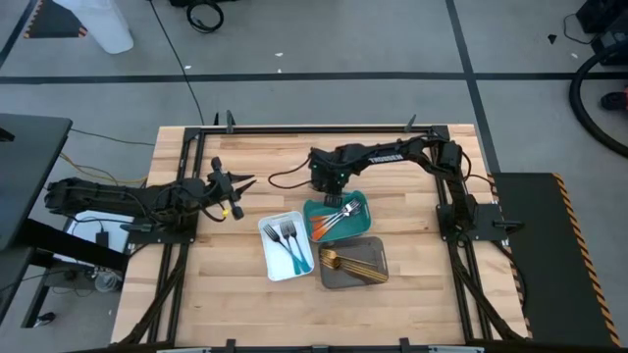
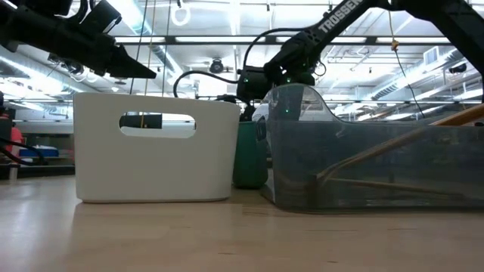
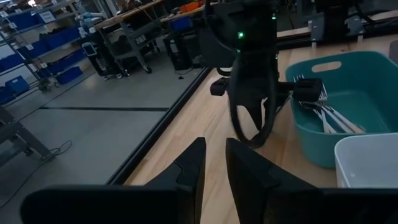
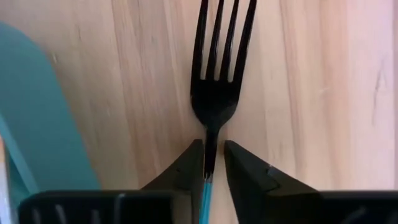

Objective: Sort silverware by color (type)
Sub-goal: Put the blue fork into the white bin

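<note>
A fork (image 4: 214, 93) with a dark-looking head and a blue handle lies on the wood just beyond the teal tray's (image 1: 361, 200) far left corner. My right gripper (image 4: 212, 155) points down over it and is closing on it (image 1: 327, 188). The teal tray holds orange-handled forks (image 1: 329, 224). The white tray (image 1: 267, 235) holds blue-handled forks (image 1: 290, 245), and the grey tray (image 1: 379, 257) holds gold pieces (image 1: 348, 261). My left gripper (image 1: 240, 186) hovers at the table's left, narrowly open and holding nothing (image 3: 214, 152). My right gripper is about to pinch the fork's thin neck (image 4: 211, 140), between the head and the blue handle, with one finger on each side. The fingers come from above, pointing steeply down, and lie across the fork. The fork lies flat on the wood, tines pointing away from the gripper.
The three trays stand close together in the table's middle, seen side by side in the low view: white (image 2: 151, 147), teal (image 2: 249, 162), grey (image 2: 378, 166). Bare wood lies around them, toward the near edge and to the left.
</note>
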